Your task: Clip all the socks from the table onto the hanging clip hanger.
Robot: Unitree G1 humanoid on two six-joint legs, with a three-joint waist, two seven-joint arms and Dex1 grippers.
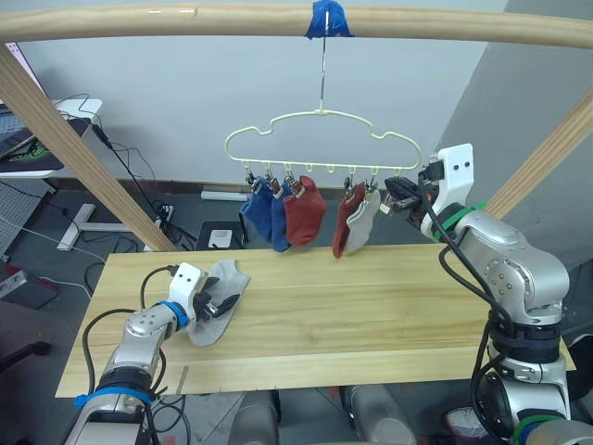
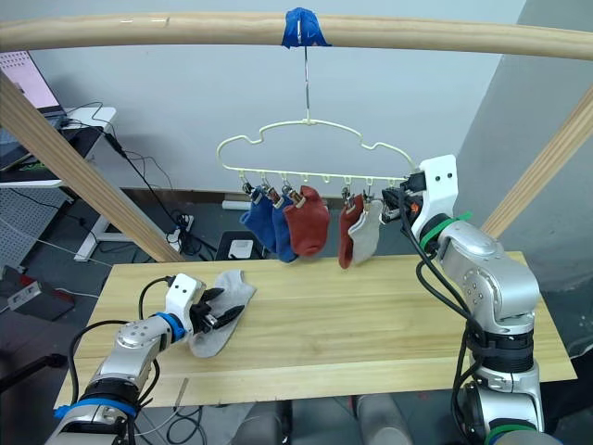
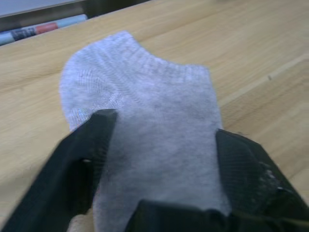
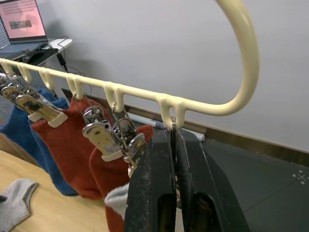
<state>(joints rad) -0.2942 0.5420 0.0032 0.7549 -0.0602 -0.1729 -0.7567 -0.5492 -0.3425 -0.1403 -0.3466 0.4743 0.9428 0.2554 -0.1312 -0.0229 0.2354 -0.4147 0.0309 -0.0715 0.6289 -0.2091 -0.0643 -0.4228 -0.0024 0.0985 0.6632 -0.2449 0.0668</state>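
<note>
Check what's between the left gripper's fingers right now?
The last light grey sock lies on the table between the left gripper's spread fingers, in the left wrist view; they aren't closed on it.

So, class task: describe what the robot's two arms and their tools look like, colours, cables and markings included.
Both arms are silver-grey rounded metal with black cables looped outside. The left tool has two black fingers on a white block, with a blue ring behind it. The right tool has the same black fingers and white block, with a green ring at the wrist.
</note>
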